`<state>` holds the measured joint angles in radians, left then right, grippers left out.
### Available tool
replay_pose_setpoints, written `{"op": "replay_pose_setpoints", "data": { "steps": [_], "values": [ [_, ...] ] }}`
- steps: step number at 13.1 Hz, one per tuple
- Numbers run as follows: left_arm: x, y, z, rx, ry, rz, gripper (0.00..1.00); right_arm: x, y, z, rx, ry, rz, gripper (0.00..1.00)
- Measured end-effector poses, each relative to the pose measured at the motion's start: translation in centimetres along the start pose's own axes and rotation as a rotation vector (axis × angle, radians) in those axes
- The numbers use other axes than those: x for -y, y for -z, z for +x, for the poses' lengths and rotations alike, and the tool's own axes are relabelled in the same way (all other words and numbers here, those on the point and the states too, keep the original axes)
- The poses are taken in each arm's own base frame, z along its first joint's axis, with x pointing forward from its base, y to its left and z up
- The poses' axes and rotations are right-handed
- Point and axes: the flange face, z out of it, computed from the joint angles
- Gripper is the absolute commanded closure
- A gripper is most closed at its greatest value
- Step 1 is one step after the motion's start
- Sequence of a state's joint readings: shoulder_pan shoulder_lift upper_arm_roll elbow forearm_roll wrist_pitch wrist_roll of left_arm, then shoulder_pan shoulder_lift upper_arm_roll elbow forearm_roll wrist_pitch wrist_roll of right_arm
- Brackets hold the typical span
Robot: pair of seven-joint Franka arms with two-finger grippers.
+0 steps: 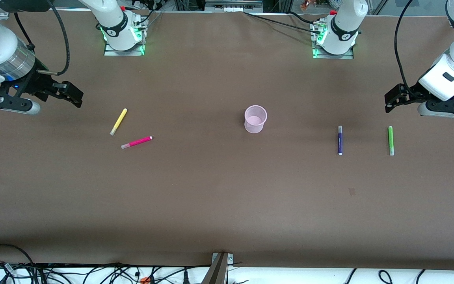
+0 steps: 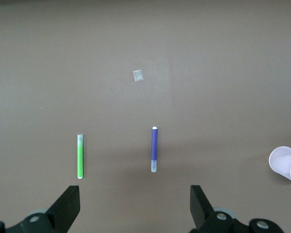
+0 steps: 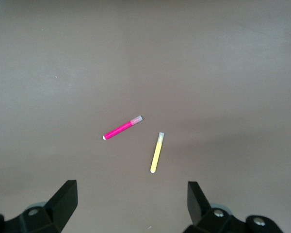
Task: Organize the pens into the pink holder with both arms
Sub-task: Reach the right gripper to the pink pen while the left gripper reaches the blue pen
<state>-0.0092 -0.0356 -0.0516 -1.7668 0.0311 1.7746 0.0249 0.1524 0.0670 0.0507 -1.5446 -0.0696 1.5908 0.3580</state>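
Both sets of my fingers are spread wide and empty: left gripper (image 1: 393, 98) over the tabletop (image 1: 227, 197) near the green pen (image 1: 390, 140) and purple pen (image 1: 340, 140), right gripper (image 1: 71, 94) near the yellow pen (image 1: 118, 121) and pink pen (image 1: 136, 142). All four pens lie flat, while the pink holder (image 1: 255, 119) stands upright mid-tabletop between the pairs.

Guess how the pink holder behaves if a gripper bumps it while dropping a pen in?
The pink holder looks thin, translucent and empty, so it is probably light and would slide. It tapers toward its base, so a rim knock may tip it.
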Motion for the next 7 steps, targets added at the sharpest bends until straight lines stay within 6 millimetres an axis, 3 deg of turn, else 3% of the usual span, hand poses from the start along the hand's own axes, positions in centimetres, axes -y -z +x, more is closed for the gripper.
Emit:
{"op": "replay_pose_setpoints", "data": {
  "steps": [7],
  "values": [
    [-0.06, 0.01, 0.0, 0.0, -0.001, 0.0, 0.0, 0.24, 0.09, 0.52, -0.031, -0.009, 0.022, 0.0]
  ]
}}
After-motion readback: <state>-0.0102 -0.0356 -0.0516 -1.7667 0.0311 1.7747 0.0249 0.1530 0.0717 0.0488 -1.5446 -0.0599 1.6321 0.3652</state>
